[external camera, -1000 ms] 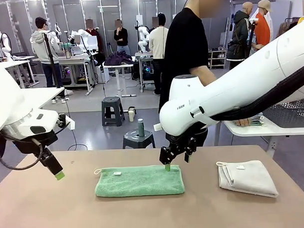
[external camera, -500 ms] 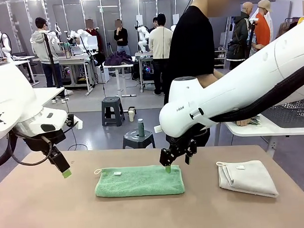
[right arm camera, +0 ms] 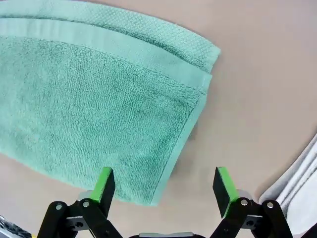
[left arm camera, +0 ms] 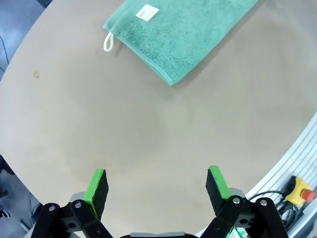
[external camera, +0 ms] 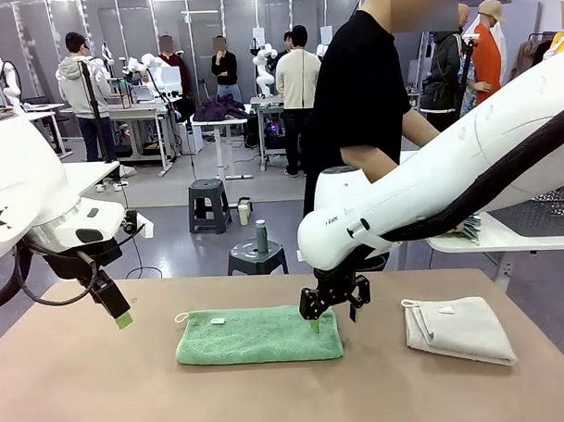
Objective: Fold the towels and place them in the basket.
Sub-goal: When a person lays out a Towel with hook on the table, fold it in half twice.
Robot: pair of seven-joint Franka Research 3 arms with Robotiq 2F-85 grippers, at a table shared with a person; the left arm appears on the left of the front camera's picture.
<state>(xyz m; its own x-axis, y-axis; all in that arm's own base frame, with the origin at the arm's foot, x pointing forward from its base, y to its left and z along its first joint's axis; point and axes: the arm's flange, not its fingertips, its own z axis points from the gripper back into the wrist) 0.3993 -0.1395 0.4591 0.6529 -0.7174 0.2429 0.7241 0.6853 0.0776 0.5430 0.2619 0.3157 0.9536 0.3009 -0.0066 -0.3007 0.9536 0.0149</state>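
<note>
at the left, the left gripper is held above the table, tilted, with its jaws seen wide apart in the left wrist view and nothing between the green pads. a broad stretch of bare, smooth tan tabletop is left beneath it and toward the near edge; the table's rounded edge is seen close by in that view. the green towel is laid flat at the middle of the table, folded into a long rectangle of looped terry, with a flat woven band along its short edge. a cream cord loop and a white label are carried at its left far corner, well apart from the left gripper. the right gripper is lowered over the towel's right edge, jaws spread and clamped on nothing; in the right wrist view one pad is set over the terry and the other over bare table, so the towel's right edge is straddled, and the stacked layers of the fold are shown at the far corner. whether the pads touch the cloth cannot be told. a clear strip of table is left between this edge and the cream towel, which is laid folded near the right side, slightly askew, soft-cornered, with its own loop and label at the far edge. behind the table a person in black is stood.
</note>
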